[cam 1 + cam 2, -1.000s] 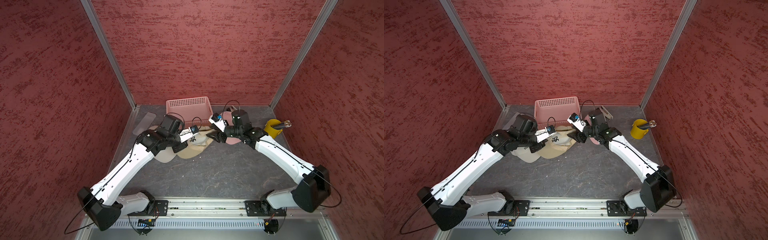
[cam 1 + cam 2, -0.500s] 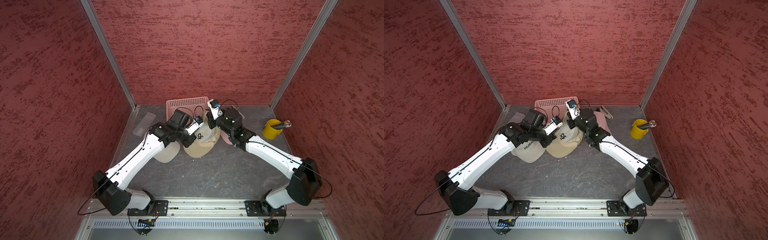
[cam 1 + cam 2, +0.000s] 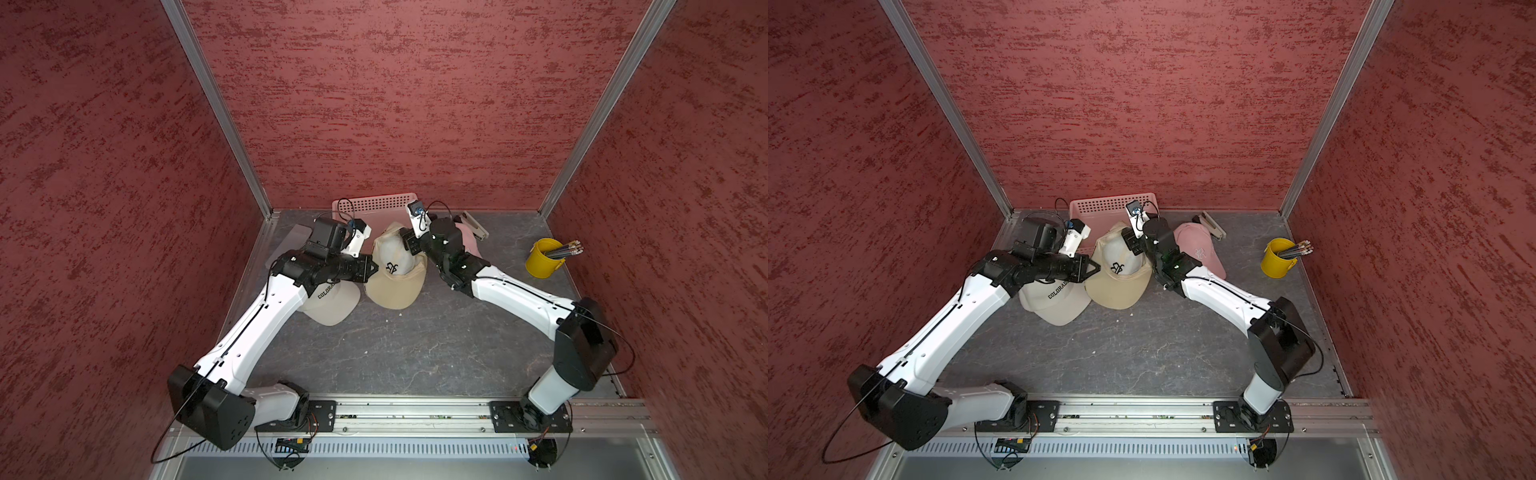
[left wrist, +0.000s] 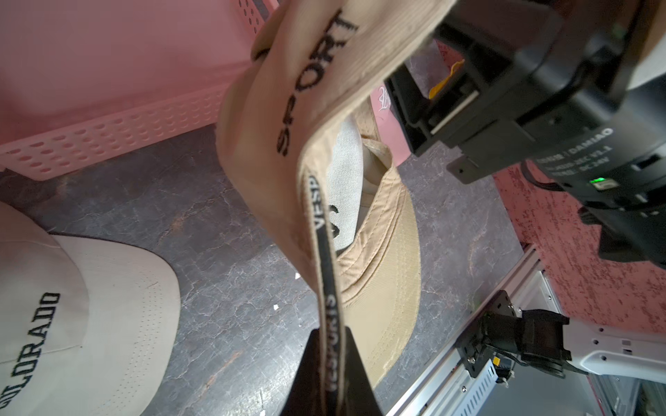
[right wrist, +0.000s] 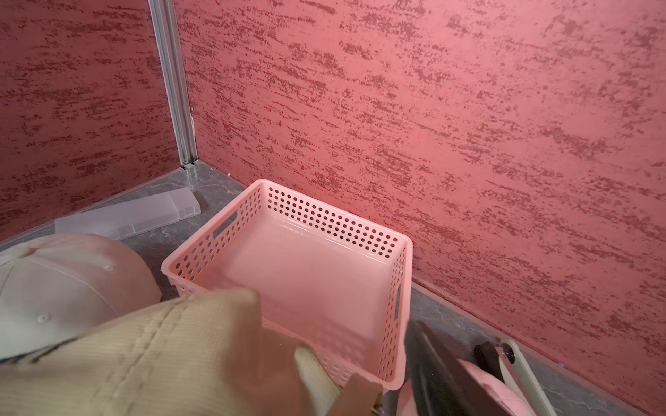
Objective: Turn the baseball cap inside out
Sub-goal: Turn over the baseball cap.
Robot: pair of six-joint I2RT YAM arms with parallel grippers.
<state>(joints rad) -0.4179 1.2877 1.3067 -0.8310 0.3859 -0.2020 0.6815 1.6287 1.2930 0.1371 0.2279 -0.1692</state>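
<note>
Since the right gripper [image 3: 406,244] has spread open, only the left gripper [image 4: 329,347], clenched on the inner band [image 4: 323,252], holds the tan cap [image 3: 395,270], now pulled up from the counter [image 3: 415,353]; its crown appears uninverted.

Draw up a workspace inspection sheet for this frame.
Surface: grey marbled tabletop, few pale specks.
Job's things: tan cap, logo's reverse showing inside, rear lifted.
Clutter: COLORADO cap, pink cap, pink basket, yellow pencil cup, stapler, frosted case.
Grippers: left tool shut on tan cap's inner band; right tool open at its rear edge.
Cables: black loops at wrists and bases.
Surroundings: red textured walls, aluminium rail.
</note>
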